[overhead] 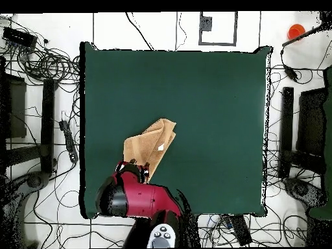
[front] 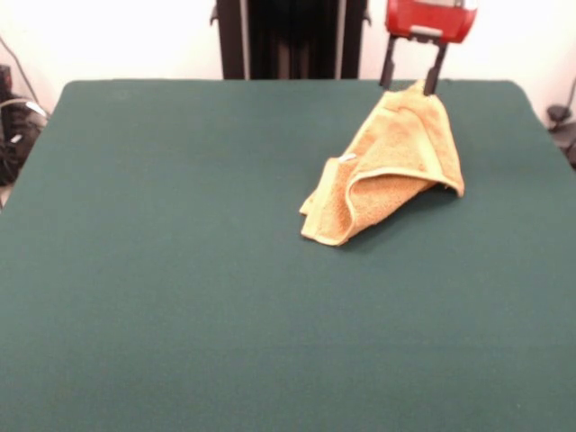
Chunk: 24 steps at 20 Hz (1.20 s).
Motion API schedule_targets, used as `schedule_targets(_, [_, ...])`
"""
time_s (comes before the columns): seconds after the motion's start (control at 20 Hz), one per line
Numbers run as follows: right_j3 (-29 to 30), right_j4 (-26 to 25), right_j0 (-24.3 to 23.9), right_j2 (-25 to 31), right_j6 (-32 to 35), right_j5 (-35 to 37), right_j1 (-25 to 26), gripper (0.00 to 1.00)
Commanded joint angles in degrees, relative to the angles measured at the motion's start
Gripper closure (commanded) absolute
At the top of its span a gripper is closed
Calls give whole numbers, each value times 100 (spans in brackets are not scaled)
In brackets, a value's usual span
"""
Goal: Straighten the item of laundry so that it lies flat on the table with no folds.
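Lab; cables [overhead: 48,61] strewn about floor [overhead: 149,29]

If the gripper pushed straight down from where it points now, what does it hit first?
The towel: the gripper is shut on its raised peak, so the draped cloth lies directly below, then the table.

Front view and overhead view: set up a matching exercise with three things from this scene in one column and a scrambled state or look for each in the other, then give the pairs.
Things:
1. towel
2. table
3. gripper

States:
A. bare dark green top, lying flat
B. closed on a corner of cloth, holding it raised
C. orange-tan, folded over itself, one corner lifted and the rest resting on the surface

Pairs: 1-C, 2-A, 3-B

The overhead view shows the same towel near the table's edge closest to the arm.
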Motion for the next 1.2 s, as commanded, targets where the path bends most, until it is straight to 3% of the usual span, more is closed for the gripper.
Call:
schedule_targets(0.05, [387,-30,-323,853,898,-32,122,0])
schedule_targets(1.2, [423,-93,-580,1132,789,123,111,0])
